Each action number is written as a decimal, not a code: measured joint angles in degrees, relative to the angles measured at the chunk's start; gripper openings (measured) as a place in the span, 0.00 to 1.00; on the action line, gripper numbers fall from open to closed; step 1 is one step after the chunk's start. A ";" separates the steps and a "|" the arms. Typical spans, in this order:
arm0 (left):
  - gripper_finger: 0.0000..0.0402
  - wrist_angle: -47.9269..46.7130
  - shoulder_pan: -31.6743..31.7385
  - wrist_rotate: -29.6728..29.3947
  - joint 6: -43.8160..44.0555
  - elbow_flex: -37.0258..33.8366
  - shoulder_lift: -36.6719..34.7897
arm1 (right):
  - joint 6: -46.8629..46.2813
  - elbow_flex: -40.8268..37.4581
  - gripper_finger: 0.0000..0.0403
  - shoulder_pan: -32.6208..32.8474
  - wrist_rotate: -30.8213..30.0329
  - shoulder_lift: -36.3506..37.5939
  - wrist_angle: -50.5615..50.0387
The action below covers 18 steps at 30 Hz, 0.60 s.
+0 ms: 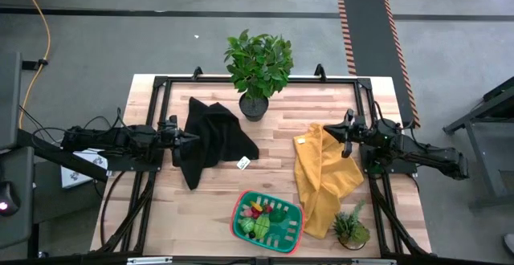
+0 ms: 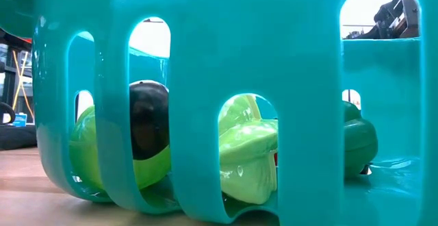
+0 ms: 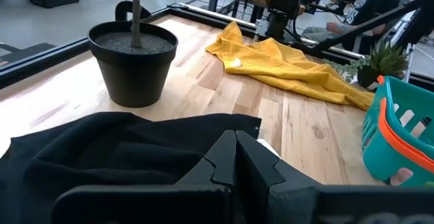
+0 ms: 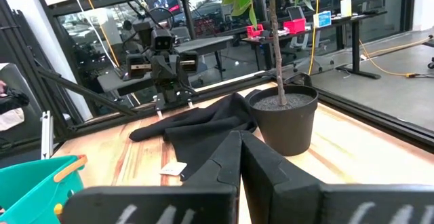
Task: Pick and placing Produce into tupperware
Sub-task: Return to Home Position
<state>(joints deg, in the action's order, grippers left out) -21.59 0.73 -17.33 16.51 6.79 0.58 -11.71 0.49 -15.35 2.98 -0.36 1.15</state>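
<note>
The tupperware (image 1: 298, 218) sits by the middle of the worktop's (image 1: 161, 217) near edge, a green slotted container with a red rim. The produce (image 1: 263, 213) lies heaped inside it. Through its slots the low view shows a lime-green piece (image 2: 250, 151), a dark ball (image 2: 147, 123) and another green piece (image 2: 359, 140). The left gripper (image 1: 185, 136) hangs over the black cloth (image 1: 210, 136) near the left edge. In its wrist view the fingers (image 3: 254, 159) are pressed together with nothing between them. The right gripper (image 1: 344, 134) hangs over the top of the yellow cloth (image 1: 325, 177) near the right edge. Its fingers (image 4: 261, 159) are likewise closed on nothing. Both grippers are well apart from the container. A leafy potted plant (image 1: 259, 60) stands at the middle of the far edge, and a smaller plant (image 1: 351, 226) stands at the near right corner, just beside the yellow cloth's lower end. A small white tag (image 1: 244, 163) lies on the bare wood just beside the black cloth.
</note>
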 joint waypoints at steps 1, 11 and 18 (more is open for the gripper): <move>0.00 0.10 0.00 -0.04 0.00 -0.01 -0.02 | 0.06 -0.01 0.00 0.00 -0.01 0.00 0.00; 0.00 25.44 -0.02 -0.09 -11.93 -5.59 -0.24 | 0.06 -0.02 0.00 0.00 0.00 0.00 0.01; 0.00 28.63 0.00 2.07 -14.82 -6.29 -0.24 | 0.11 -0.02 0.00 0.02 -0.02 0.00 0.00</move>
<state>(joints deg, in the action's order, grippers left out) 7.03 0.73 -15.26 1.69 0.49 0.34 -11.61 0.47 -15.33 2.96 -0.36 1.15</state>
